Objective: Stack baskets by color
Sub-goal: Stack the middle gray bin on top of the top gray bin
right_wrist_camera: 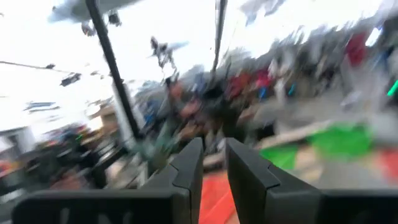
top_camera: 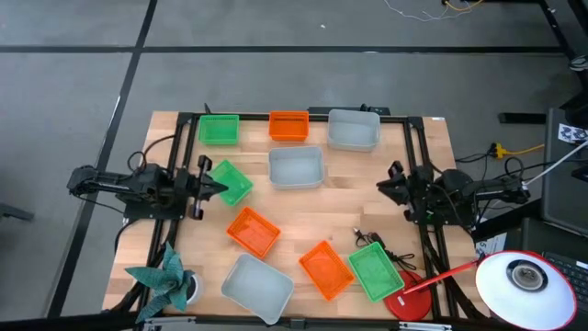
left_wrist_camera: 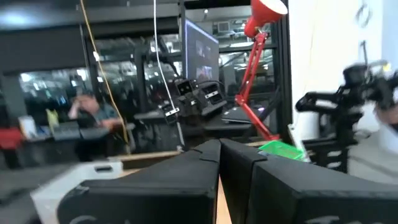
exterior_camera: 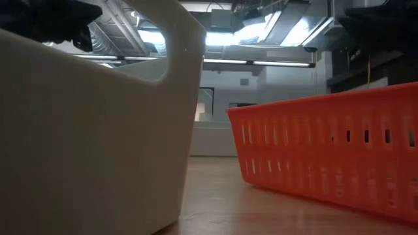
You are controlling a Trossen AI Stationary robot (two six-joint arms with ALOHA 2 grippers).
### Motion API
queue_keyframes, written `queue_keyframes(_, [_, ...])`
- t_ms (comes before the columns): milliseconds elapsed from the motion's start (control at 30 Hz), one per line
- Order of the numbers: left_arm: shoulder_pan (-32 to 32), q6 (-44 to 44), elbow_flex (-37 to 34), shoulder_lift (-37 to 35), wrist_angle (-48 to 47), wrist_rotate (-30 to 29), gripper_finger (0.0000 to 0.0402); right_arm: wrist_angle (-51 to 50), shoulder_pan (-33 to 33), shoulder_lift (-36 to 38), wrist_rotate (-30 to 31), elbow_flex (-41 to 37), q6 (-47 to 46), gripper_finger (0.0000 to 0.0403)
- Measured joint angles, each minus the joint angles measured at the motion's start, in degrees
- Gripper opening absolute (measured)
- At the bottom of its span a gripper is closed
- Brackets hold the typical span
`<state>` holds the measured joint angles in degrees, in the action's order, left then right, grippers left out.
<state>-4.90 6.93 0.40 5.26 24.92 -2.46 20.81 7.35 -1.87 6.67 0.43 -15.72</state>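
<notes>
Nine baskets lie on the wooden table. Along the far edge stand a green basket (top_camera: 219,129), an orange basket (top_camera: 288,125) and a pale grey basket (top_camera: 354,129). Another grey one (top_camera: 296,166) is at mid-table, and a tilted green one (top_camera: 231,182) lies left of it. Toward the near edge lie two orange baskets (top_camera: 253,230) (top_camera: 325,268), a green one (top_camera: 375,270) and a grey one (top_camera: 257,285). My left gripper (top_camera: 219,188) (left_wrist_camera: 220,152) is shut and empty beside the tilted green basket. My right gripper (top_camera: 381,188) (right_wrist_camera: 214,162) stands slightly open and empty at the table's right.
A red lamp base (top_camera: 406,303) with its white head (top_camera: 524,280) stands at the near right corner, and a black cable (top_camera: 372,244) lies beside the green basket there. A teal folded figure (top_camera: 165,280) sits at the near left corner. A person (left_wrist_camera: 87,112) shows beyond the table.
</notes>
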Motion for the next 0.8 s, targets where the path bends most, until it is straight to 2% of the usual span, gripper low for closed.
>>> queue_keyframes(100, [0.02,4.31,0.0,0.0,0.52,0.0,0.0,7.1,0.0,-2.77,5.13,0.0,6.15,0.0071])
queue_keyframes(233, [0.01,5.25,0.0,0.0,0.5,0.37,0.0,13.2,-0.02,-7.94,6.13,1.51,7.78,0.0071])
queue_keyframes(367, [0.02,4.47,0.0,0.04,3.43,0.53,0.0,13.51,-0.02,-15.08,-0.7,7.64,5.92,0.0071])
queue_keyframes(467, [0.01,4.27,0.0,0.04,8.16,0.55,0.0,13.45,0.0,-22.47,-3.76,13.85,10.65,0.0071])
queue_keyframes(567, [0.0,6.5,0.0,0.02,13.08,0.3,0.0,8.52,-0.15,-30.29,-1.79,20.7,17.97,0.0071])
queue_keyframes(633, [0.0,7.56,0.0,0.02,14.92,-0.71,0.0,2.06,-0.71,-35.68,3.55,25.95,20.72,0.0071])
queue_keyframes(733, [0.0,6.81,0.0,0.02,15.15,-5.32,0.0,-10.54,-2.76,-44.43,13.14,33.86,19.88,0.0071])
queue_keyframes(800, [0.02,6.15,0.0,0.03,14.73,-9.65,0.0,-18.03,-4.89,-50.42,15.93,39.02,17.72,0.0071])
